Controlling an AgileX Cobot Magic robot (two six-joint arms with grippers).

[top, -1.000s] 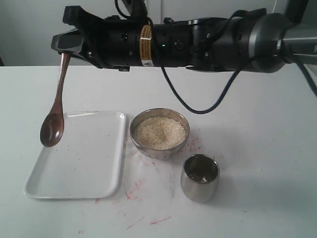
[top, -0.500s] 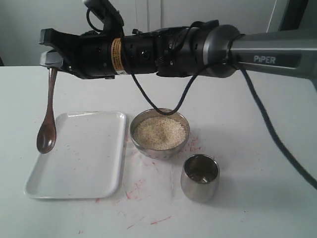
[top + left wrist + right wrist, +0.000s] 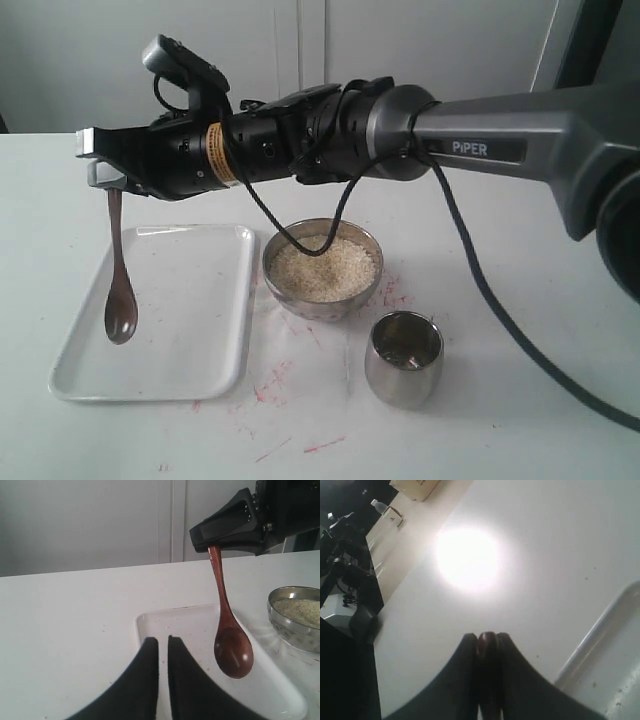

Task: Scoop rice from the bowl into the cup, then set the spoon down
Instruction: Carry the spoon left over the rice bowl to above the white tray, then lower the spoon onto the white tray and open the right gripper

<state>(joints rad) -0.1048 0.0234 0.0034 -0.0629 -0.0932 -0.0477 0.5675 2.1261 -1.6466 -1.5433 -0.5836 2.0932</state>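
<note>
While the right tool (image 3: 103, 175) reaches to the upper left of the exterior frame, it pinches the top of the spoon (image 3: 119, 290) handle. The spoon hangs upright, scoop down, over the white tray (image 3: 215, 300) at lower left. At frame centre, the bowl (image 3: 320, 308) holds the rice (image 3: 323, 268). The cup (image 3: 403, 375) stands near it at lower right on the surface (image 3: 520, 330). The left tool (image 3: 163, 647) holds nothing, its fingers almost pressed together.
</note>
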